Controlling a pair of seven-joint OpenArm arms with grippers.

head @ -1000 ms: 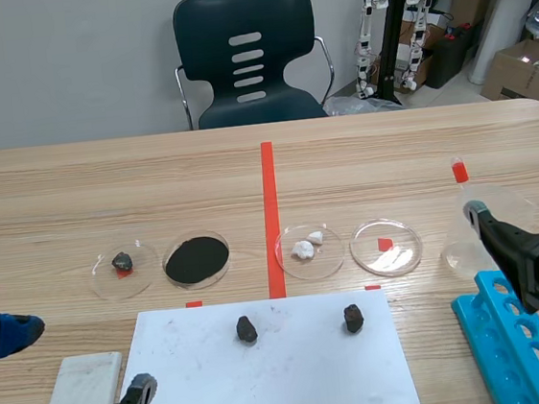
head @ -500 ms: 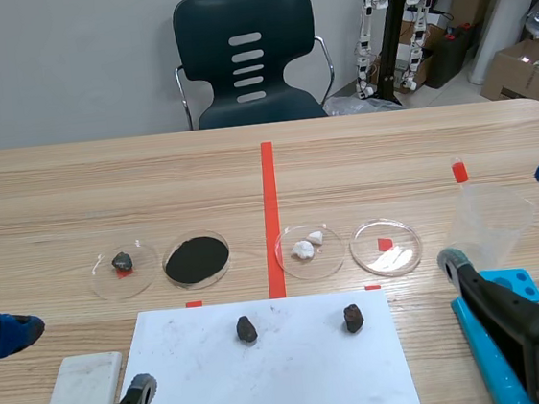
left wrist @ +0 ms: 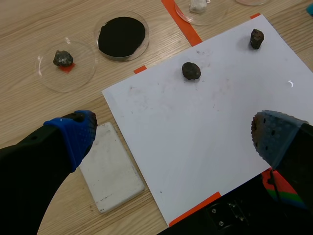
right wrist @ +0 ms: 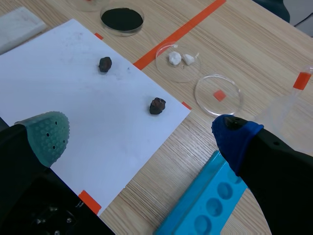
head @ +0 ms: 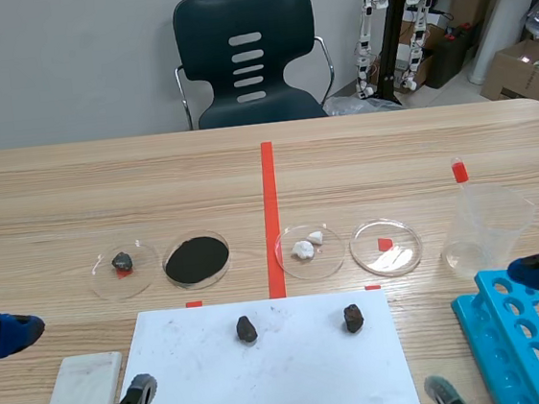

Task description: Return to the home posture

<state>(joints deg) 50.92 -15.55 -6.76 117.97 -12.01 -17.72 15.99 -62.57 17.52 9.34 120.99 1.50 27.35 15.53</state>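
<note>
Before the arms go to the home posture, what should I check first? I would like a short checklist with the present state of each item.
1. Left gripper holds nothing: ok, open.
2. Right gripper holds nothing: ok, open.
3. Left stone and right stone lie free on the white sheet: ok.
4. Beaker stands upright: ok.
5. Right gripper is clear of the blue rack: cannot tell, since one finger is seen over it.
</note>
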